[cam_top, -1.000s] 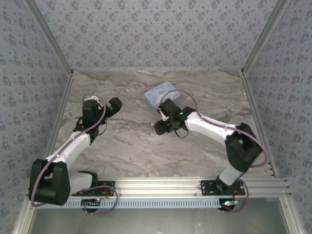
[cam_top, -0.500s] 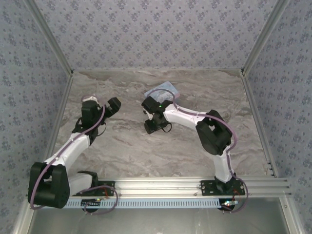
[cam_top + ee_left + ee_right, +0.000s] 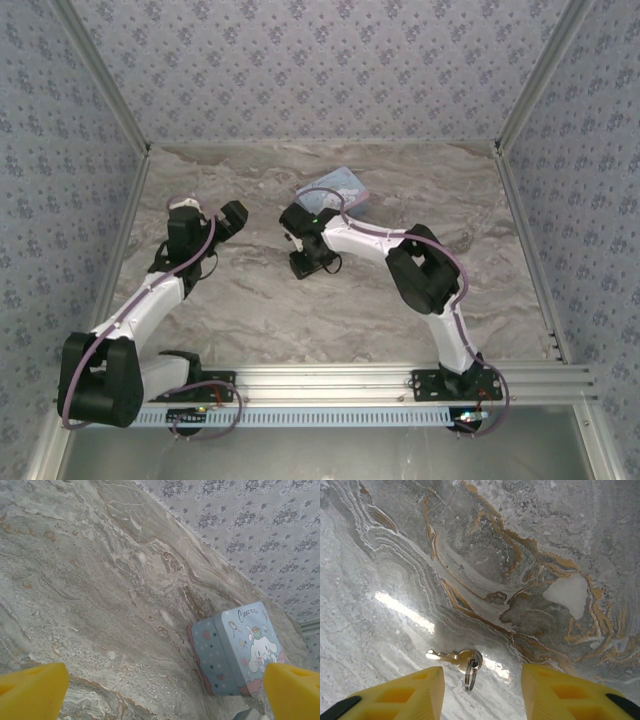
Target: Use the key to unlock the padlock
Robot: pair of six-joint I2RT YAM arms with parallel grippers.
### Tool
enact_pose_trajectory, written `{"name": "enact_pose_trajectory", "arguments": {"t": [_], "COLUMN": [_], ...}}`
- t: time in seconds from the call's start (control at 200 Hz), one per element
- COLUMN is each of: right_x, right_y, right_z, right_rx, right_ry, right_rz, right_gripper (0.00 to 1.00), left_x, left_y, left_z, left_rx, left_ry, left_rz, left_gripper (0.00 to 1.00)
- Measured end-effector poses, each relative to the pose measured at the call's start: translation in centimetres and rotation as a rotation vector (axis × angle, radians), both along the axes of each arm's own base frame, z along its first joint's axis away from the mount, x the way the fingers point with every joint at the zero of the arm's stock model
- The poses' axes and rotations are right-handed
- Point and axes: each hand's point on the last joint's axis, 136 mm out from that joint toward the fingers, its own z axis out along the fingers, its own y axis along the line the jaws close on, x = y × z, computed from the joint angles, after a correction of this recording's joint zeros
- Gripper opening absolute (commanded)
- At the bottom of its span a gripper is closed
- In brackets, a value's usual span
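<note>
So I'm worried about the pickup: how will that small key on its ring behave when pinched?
The key lies flat on the glossy marble table, so a sideways nudge would probably slide it rather than lift it. It looks thin and light, offering little edge to pinch. The ring seems loosely threaded, so it likely dangles once raised.

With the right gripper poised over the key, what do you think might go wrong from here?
The key lies flat on the marble table, so the right gripper may scrape over it or push it away.
The key ring sits nearer the gap's middle than the key's blade; the jaws might pinch the ring, leaving the key dangling.
</note>
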Motion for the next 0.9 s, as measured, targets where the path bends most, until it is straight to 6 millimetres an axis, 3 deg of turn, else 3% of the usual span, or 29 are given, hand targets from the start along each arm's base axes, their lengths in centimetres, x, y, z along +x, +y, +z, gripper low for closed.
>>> {"name": "enact_pose_trajectory", "arguments": {"t": [0.18,0.395,0.51,0.675,0.899], "right_x": [0.1,0.5,0.4,0.1,-0.4], "right_y": [-0.1,-0.3,0.1,-0.5,-3.5], "right_z": [-0.9,-0.9,-0.9,-0.7,0.0], "right_rx": [-0.019,-0.021,0.022,0.103,0.190], "right_ry": [0.009,0.005,0.009,0.015,0.002], "right_rz": [0.004,-0.007,-0.007,-0.038,-0.127], "right_gripper": [0.32,0.07,0.00,0.00,0.00], "left_x": [-0.1,-0.1,-0.1,-0.1,-0.2], "left_y": [0.0,0.1,0.1,0.1,0.0], "left_z": [-0.2,-0.2,-0.2,-0.3,-0.3], "left_rx": [0.001,0.004,0.004,0.005,0.006], "left_ry": [0.007,0.009,0.009,0.014,0.015], "left_rz": [0.000,0.003,0.003,0.003,-0.003], "left_gripper": [0.99,1.00,0.99,0.99,0.99]}}
